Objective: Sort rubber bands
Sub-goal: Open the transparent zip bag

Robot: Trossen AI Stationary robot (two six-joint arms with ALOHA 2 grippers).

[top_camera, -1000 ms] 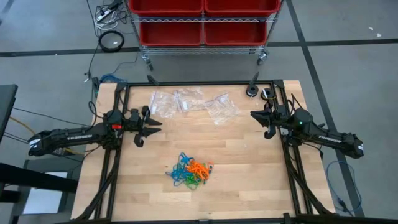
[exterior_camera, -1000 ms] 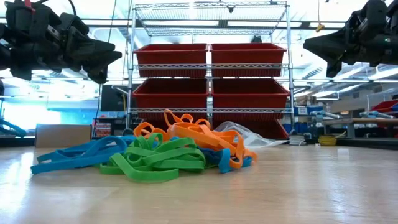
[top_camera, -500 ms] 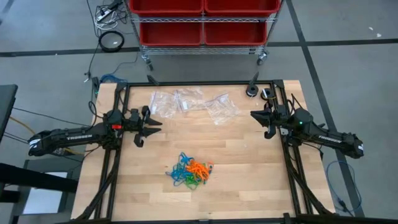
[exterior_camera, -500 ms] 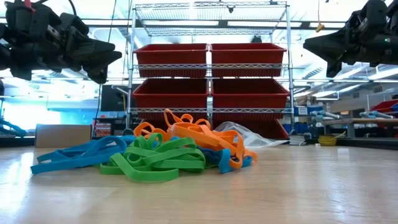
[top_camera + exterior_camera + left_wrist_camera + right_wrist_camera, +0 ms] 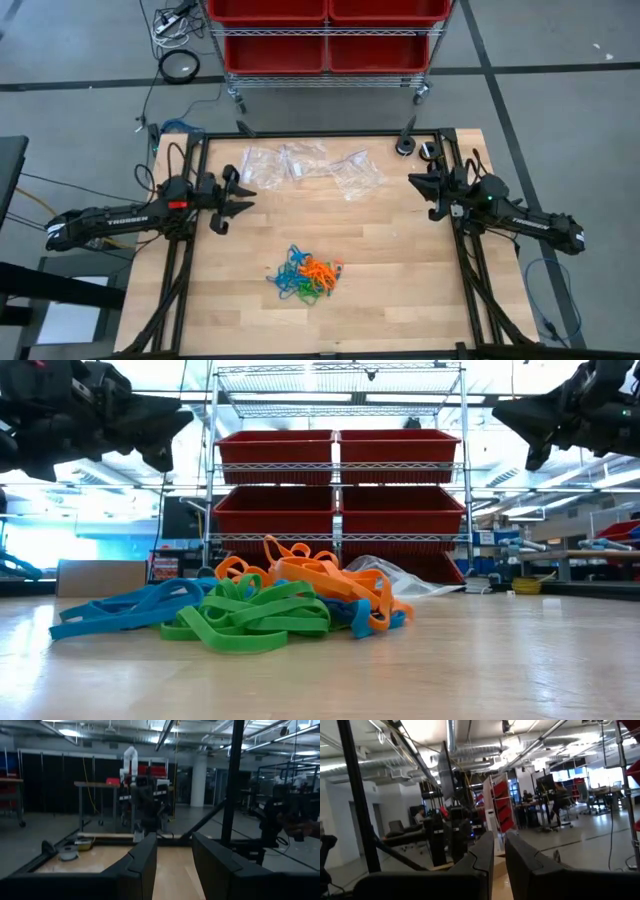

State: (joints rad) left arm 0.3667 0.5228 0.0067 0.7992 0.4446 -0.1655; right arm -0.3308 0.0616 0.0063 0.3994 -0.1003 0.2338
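The rubber bands (image 5: pixel 305 278) lie in one tangled heap of orange, blue and green loops on the wooden table, near its front middle; the low view shows the rubber bands (image 5: pixel 250 615) resting flat on the wood. My left gripper (image 5: pixel 235 195) hangs over the table's left side, well clear of the heap, fingers tipped up and open with nothing between them (image 5: pixel 175 862). My right gripper (image 5: pixel 420 186) hangs over the right side, equally far off. Its fingers stand only a narrow gap apart (image 5: pixel 499 852) and hold nothing.
Clear plastic bags (image 5: pixel 305 165) lie spread along the table's far part. Small black round things (image 5: pixel 405 147) sit at the far right corner. Black frame rails (image 5: pixel 190 260) run along both sides. A wire rack with red bins (image 5: pixel 325 35) stands beyond the far edge.
Both grippers have tipped their fingers upward, the left more than the right. In the low view they now stand higher in the picture. The rubber bands have not moved.
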